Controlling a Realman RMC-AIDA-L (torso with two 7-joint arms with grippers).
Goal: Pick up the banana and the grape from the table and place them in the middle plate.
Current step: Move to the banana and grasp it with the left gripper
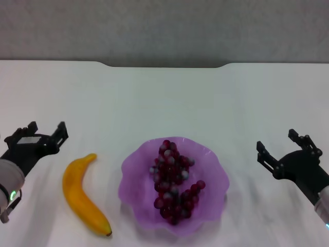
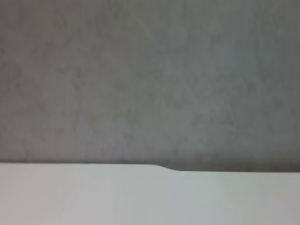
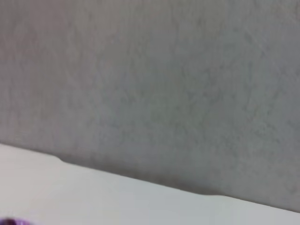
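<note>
Head view. The plain flat white table (image 1: 164, 98) fills most of the scene, with a grey wall (image 1: 164, 28) behind its far edge; that edge has a shallow notch at the middle.

Translucent purple plastic bowl-like middle plate (image 1: 134, 177), wavy scalloped rim, sits at about 6 o'clock in the scene, near the front edge. The grape (image 1: 171, 180), a long glossy bunch of small dark red-purple round berries, lies inside the plate, running from the far rim toward the near rim and curling to 3 o'clock at its lower part. No gripper touches it.

The smooth yellow-orange curved banana (image 1: 81, 195) lies on the table just beside the plate, at the plate's 9 o'clock, apart from the rim. Dark tip points toward 5 o'clock, the other end toward 12 o'clock. Not in the plate.

The black left gripper (image 1: 47, 134) sits at 9 o'clock of the scene, near the banana's far end but not touching it, fingers spread, nothing held. The black right gripper (image 1: 280, 145) sits at 3 o'clock, well apart from the plate, fingers also spread and empty.

Left wrist view: wall above the table (image 2: 140, 197) only. Right wrist view: wall, the table (image 3: 117, 201), and a sliver of the purple plate rim (image 3: 14, 222) at the picture's edge.
</note>
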